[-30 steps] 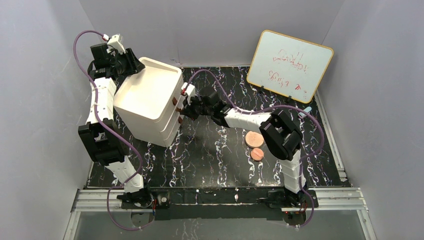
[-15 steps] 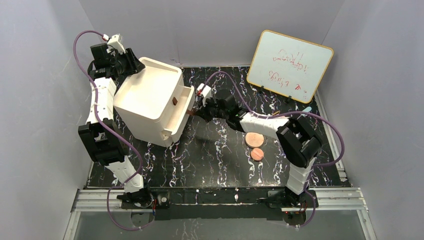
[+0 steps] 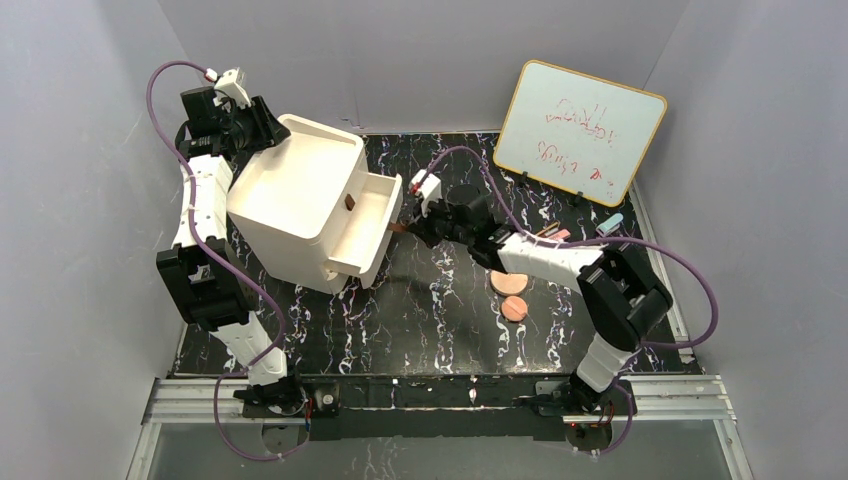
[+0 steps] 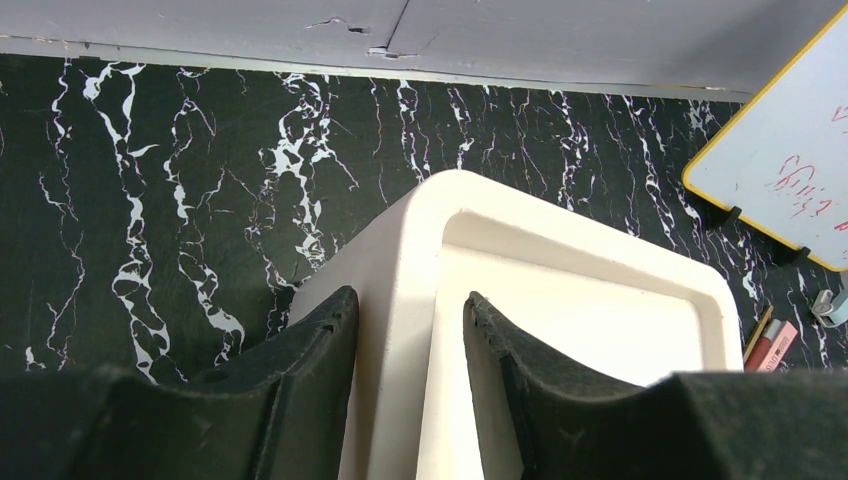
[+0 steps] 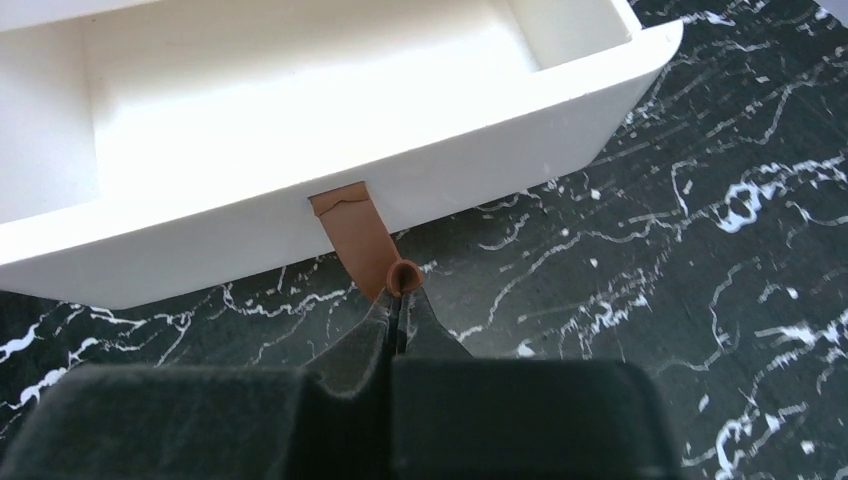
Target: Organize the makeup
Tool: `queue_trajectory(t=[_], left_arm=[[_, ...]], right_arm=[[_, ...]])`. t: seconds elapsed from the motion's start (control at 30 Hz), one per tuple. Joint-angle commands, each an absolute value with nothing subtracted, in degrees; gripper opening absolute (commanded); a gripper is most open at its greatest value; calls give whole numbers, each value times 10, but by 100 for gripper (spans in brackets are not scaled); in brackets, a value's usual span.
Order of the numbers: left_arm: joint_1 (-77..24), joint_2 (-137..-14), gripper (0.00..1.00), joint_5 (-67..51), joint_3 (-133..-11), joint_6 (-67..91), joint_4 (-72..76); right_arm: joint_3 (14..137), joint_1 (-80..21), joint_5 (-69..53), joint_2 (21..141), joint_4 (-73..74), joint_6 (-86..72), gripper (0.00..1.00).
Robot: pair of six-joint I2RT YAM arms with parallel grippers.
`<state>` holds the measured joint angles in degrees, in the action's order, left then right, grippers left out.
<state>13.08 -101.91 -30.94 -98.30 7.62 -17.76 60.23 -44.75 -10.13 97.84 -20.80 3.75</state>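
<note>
L gripper (image 4: 408,300): open, astride rear corner rim of drawer unit (image 3: 300,195). 1 finger outside the wall, 1 inside the top tray, gaps seen.
R gripper (image 5: 400,300): fingers pinched tight on free end of brown pull tab (image 5: 352,225), no gap seen.
Drawer unit: qty 1, white, on L side of black marbled table (image 3: 440,320), open tray on top.
Open drawer (image 5: 300,110): qty 1, stands out from unit toward R arm. The held tab is fixed to its front.
Tabs counted, top view: 2. 1 in R grip, plus second tab (image 3: 350,203) on the shut front above. Any lower front is hidden under the open drawer, cannot tell.
Discs: qty 2, copper-pink, flat on table by R forearm. Larger disc (image 3: 510,285) is at the forearm's edge, smaller disc (image 3: 514,308) just beside it on the near side.
Sticks (image 4: 770,342): qty 3, slim, 1 pink, 1 dark red and 1 brown, side by side near foot of whiteboard (image 3: 580,130), well apart from unit.
Blue cylinder (image 4: 830,305): qty 1, small, just beside sticks.
Whiteboard: qty 1, propped at far R, red writing, illegible.
Makeup location: all 6 pcs seen lie on table R of unit, outside the drawer.
</note>
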Motion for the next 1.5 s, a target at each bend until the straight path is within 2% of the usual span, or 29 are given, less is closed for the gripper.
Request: queue_trajectory(t=[0.0, 0.5, 0.53, 0.57, 0.63, 0.67, 0.8, 0.93, 0.97, 1.0, 1.13, 1.37, 1.47], left_arm=[[126, -1036, 41, -336, -983, 82, -213], [125, -1038, 40, -336, -983, 84, -212], [125, -1037, 41, -336, -983, 84, -212], [124, -1038, 41, -337, -983, 84, -212], [125, -1038, 41, -337, -983, 84, -213], [125, -1038, 41, -337, -983, 84, -212], [125, -1038, 41, -337, -983, 84, -212], [125, -1040, 41, -337, -983, 84, -212], [125, -1039, 41, -336, -983, 84, -213], [125, -1039, 41, -336, -983, 84, -212], [125, -1040, 41, -337, -985, 85, -213], [125, -1039, 41, -337, -985, 85, -213], [125, -1039, 41, -335, -984, 85, -212]], right_arm=[[570, -426, -37, 939, -162, 58, 1], [513, -400, -16, 882, -153, 54, 1], [514, -398, -16, 882, -151, 54, 7], [518, -399, -14, 883, -145, 55, 20], [528, -398, -9, 886, -135, 54, 55], [531, -398, -5, 888, -132, 54, 63], [543, -395, 10, 890, -125, 55, 71], [560, -385, 75, 891, -113, 35, 87], [571, -380, 92, 895, -99, 27, 95], [583, -375, 118, 899, -85, 18, 98], [625, -344, 192, 919, -37, -45, 98], [700, -264, 170, 954, 77, -146, 98], [711, -246, 206, 960, 98, -179, 98]])
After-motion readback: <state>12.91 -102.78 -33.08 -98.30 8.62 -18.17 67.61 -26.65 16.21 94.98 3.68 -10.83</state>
